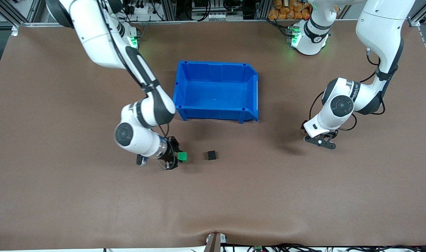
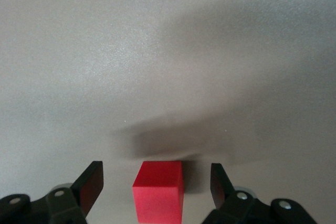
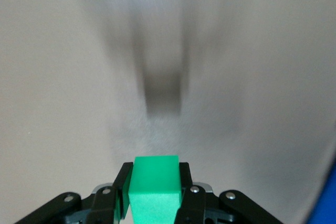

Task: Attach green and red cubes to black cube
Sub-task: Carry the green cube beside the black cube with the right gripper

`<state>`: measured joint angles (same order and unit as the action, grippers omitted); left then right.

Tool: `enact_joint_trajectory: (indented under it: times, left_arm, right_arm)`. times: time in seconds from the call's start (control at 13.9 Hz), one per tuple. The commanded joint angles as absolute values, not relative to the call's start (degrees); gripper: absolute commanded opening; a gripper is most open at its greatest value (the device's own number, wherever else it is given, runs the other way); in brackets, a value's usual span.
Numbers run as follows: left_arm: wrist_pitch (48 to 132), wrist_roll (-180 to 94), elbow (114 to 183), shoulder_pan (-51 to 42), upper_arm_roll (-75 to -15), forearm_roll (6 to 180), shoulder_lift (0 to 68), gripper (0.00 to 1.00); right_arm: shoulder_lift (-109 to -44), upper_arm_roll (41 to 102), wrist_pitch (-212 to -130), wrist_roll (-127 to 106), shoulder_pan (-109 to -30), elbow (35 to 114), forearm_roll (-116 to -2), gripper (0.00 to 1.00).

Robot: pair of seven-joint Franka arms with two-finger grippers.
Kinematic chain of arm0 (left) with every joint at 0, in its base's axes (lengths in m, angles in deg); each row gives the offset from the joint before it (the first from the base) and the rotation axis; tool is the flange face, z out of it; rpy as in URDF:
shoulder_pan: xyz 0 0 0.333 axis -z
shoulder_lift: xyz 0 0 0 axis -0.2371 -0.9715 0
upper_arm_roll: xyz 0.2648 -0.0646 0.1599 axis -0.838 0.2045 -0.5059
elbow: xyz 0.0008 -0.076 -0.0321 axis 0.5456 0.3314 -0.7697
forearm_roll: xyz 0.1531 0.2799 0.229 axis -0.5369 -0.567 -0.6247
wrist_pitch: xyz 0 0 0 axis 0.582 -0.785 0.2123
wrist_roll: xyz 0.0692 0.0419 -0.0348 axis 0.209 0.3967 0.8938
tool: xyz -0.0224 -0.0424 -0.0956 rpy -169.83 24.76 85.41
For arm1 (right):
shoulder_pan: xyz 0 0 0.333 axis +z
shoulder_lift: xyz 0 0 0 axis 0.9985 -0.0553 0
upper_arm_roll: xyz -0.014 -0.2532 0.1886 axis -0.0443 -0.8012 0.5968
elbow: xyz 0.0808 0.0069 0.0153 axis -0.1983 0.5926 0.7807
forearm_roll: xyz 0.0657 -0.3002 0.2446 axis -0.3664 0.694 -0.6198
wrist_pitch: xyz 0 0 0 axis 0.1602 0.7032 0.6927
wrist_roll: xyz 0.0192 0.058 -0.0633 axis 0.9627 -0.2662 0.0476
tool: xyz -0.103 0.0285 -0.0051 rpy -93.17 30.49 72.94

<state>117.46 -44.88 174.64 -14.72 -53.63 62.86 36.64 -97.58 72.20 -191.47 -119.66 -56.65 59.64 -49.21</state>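
Note:
My right gripper (image 1: 178,157) is shut on the green cube (image 1: 182,156) and holds it low over the table, beside the black cube (image 1: 211,155), on the side toward the right arm's end. In the right wrist view the green cube (image 3: 156,190) sits between the pads (image 3: 124,182), and a blurred dark shape (image 3: 164,90) lies ahead of it. My left gripper (image 1: 321,140) is low over the table near the left arm's end. In the left wrist view it (image 2: 156,174) is open around the red cube (image 2: 157,195), which rests on the table between the fingers (image 2: 90,184) without touching them. The red cube is hidden in the front view.
A large blue bin (image 1: 216,110) stands empty at the middle of the table, farther from the front camera than the black cube. The brown table cover (image 1: 234,196) is smooth near its front edge.

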Motion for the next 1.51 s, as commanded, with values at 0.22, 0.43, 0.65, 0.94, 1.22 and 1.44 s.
enact_joint_trajectory:
  times: [0.22, 0.43, 0.65, 0.94, 1.22, 1.44]
  left_arm:
    - [117.8, -43.9, 173.9, -16.0, -53.3, 62.7, 36.1, 0.86]
    - [117.8, -43.9, 173.7, -16.0, -53.2, 62.8, 36.0, 0.84]
    - [117.8, -43.9, 173.6, -16.0, -53.2, 62.9, 35.5, 0.79]
    - [117.8, -43.9, 173.9, -16.4, -53.2, 63.3, 35.3, 0.74]
    - [117.8, -43.9, 174.1, -16.7, -53.2, 66.4, 35.2, 0.67]
    - [117.7, -43.9, 174.4, -16.7, -53.3, 67.4, 35.2, 0.52]
  right_arm:
    - [-103.1, 71.5, -198.1, -127.8, -52.3, 57.2, -49.9, 0.00]
    - [-105.3, 71.5, -199.2, -130.3, -51.1, 54.4, -49.9, 0.00]
    - [-105.7, 71.5, -199.0, -129.8, -50.3, 54.3, -49.6, 0.00]
    - [-106.2, 71.5, -198.9, -129.7, -49.3, 53.4, -49.6, 0.00]
    - [-106.5, 71.5, -199.1, -130.2, -48.2, 53.2, -49.6, 0.00]
    - [-106.6, 71.5, -199.3, -130.4, -47.6, 53.0, -49.7, 0.10]
